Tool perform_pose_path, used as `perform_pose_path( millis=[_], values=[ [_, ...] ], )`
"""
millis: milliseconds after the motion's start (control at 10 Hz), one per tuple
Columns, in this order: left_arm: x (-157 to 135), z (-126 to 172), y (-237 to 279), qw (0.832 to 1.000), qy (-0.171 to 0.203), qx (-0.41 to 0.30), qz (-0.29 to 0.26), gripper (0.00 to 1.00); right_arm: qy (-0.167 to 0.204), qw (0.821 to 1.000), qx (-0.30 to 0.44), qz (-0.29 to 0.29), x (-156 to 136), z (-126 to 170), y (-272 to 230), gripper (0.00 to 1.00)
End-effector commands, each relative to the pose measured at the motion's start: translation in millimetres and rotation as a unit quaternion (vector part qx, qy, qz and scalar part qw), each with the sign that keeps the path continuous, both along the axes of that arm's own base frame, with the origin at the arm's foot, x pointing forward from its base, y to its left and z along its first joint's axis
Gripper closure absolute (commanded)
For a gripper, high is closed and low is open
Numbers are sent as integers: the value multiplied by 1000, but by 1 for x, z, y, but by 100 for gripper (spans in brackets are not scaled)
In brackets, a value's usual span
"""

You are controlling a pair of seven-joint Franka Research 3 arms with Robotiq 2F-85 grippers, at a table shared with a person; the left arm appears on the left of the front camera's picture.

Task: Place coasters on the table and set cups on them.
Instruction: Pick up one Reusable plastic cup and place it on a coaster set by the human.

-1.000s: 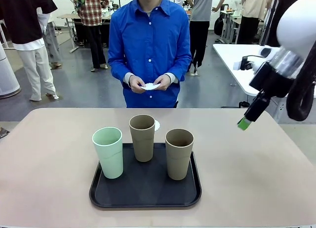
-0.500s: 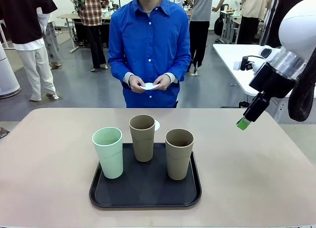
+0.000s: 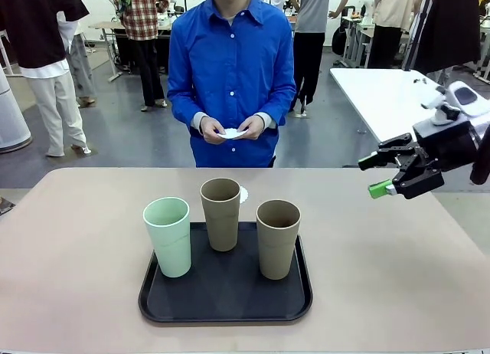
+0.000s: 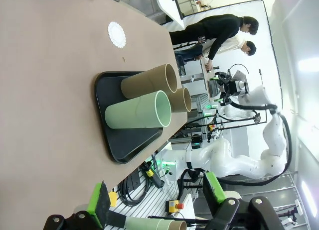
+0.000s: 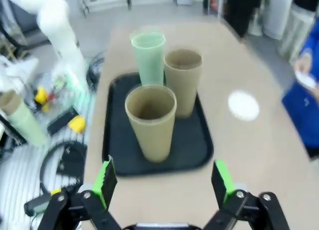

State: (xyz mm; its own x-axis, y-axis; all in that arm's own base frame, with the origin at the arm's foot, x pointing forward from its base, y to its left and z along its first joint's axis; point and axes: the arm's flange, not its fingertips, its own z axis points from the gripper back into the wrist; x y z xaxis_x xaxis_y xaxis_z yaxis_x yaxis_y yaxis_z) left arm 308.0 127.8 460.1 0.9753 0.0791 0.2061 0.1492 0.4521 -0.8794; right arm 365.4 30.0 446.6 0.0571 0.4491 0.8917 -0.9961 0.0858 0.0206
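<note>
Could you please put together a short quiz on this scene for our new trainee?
1. True or false: all three cups stand on the black tray.
2. Where is the coaster that lies on the table? A: on the tray. B: on the bare tabletop just beyond the tray. C: inside a cup.
3. Fill in: the right claw is ___ and holds nothing.
Key: 1 true. 2 B. 3 open.
</note>
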Motion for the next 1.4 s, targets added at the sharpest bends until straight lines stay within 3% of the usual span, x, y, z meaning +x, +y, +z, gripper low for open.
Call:
perform_pose_path(
  millis=[0, 400, 800, 900, 1000, 1300],
  values=[
    [0, 1, 1, 1000, -6, -6, 0, 0, 39, 991, 118, 55, 18, -40, 1, 0],
    [0, 1, 1, 1000, -6, -6, 0, 0, 41, 989, 136, 50, 13, -90, 0, 0],
    [0, 1, 1, 1000, -6, -6, 0, 0, 50, 997, 55, 35, 14, -131, 15, 0],
    [0, 1, 1, 1000, -6, -6, 0, 0, 42, 998, 28, 42, 14, -134, 18, 0],
    [0, 1, 1, 1000, -6, -6, 0, 0, 54, 995, 73, 38, 15, -122, 10, 0],
    [0, 1, 1, 1000, -6, -6, 0, 0, 54, 995, 73, 38, 15, -122, 10, 0]
  ],
)
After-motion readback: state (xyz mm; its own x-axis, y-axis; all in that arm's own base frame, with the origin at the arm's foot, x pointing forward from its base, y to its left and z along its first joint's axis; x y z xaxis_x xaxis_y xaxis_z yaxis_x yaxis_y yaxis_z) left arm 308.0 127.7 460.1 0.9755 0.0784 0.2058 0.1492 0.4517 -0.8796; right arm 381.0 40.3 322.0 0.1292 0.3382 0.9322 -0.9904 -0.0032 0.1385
